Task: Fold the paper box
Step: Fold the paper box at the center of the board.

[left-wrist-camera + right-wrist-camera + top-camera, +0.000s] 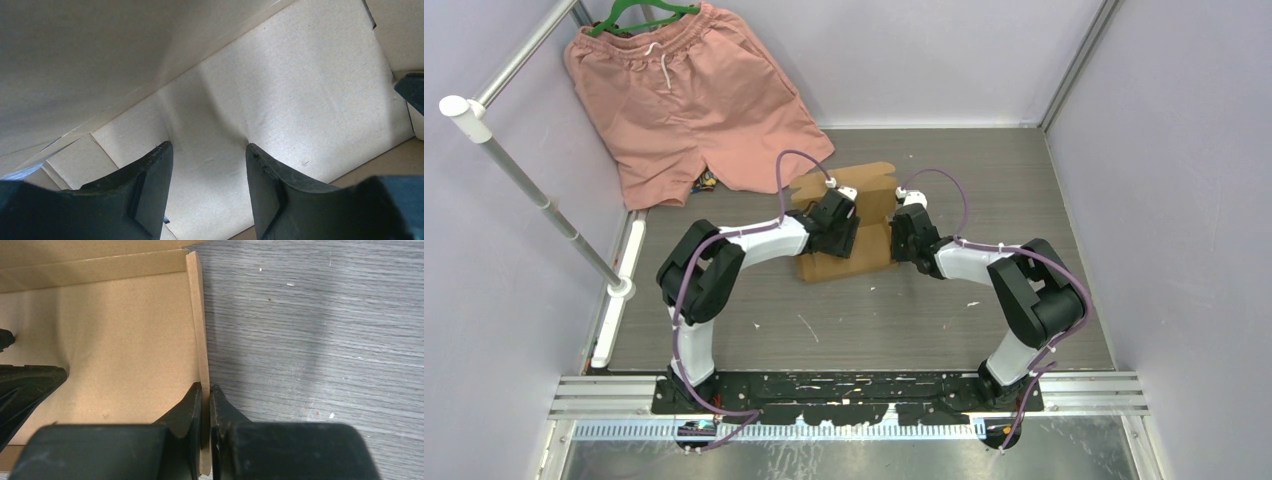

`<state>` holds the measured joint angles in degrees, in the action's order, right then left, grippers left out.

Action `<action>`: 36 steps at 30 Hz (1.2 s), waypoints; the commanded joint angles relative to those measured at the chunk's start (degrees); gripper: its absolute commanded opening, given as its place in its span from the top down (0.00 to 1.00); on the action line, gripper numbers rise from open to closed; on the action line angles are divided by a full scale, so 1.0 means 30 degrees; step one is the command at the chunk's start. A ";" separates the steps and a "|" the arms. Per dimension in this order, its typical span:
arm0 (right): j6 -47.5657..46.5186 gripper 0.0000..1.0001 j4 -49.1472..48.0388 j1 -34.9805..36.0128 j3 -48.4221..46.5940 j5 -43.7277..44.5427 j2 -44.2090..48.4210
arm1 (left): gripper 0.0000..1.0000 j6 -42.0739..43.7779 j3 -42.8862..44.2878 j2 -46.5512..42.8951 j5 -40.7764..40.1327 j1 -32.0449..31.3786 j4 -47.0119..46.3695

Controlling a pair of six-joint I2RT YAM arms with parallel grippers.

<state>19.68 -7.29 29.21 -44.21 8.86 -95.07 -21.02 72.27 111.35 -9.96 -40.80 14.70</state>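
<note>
Worktop (1024, 200) boards run in a dark grey wood grain, scuffed and dotted with pale flecks, with a few scratches near the front. Pale lilac walls (1184, 150) close it in on three sides. In the far left corner, salmon-pink shorts (689, 95) hang from a green hanger (639, 15) and drape down onto the surface. Beside them is a slanting metal rail (534, 185) with a white end cap. Along the near edge a black base plate (844, 385) carries both arms.

The paper box (874, 215) lies mid-worktop, just in front of the shorts. It is brown corrugated card, partly folded, with side walls raised. The left hand (210, 150) hangs over the box's inner floor, released, its fingers spread apart with nothing between them. The right hand (206, 390) is clenched on the box's upright right-hand wall, the thin card edge pinched between its fingers (187, 405). Bare grey worktop lies just beyond that wall.
</note>
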 commanded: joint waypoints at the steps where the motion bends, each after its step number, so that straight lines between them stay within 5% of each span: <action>1: -0.0217 0.92 0.0778 0.0125 0.0006 -0.0158 0.0673 | 0.43 -0.0195 0.0303 0.1046 -0.0679 0.0191 0.0916; 6: -0.0402 0.85 0.1003 0.0120 -0.0576 -0.0133 0.0476 | 0.47 -0.0001 -0.0020 0.1280 -0.0662 0.0006 0.0607; 12: -0.0639 0.74 0.1394 0.0083 -0.1528 -0.0087 0.0407 | 0.64 0.0076 -0.0194 0.1651 -0.0298 -0.0013 0.0569; 19: -0.0889 0.63 0.1789 0.0106 -0.2899 0.0025 0.0054 | 0.66 0.0003 -0.0522 0.1844 -0.0084 -0.0053 0.0352; 36: -0.1676 0.69 0.2785 0.0074 -0.4780 0.1281 -0.2003 | 0.66 0.0208 -0.0886 0.1599 0.0294 -0.0055 0.0054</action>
<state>15.84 2.28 29.15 -56.12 11.25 -100.18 -20.53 72.71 112.90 -11.40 -40.97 11.64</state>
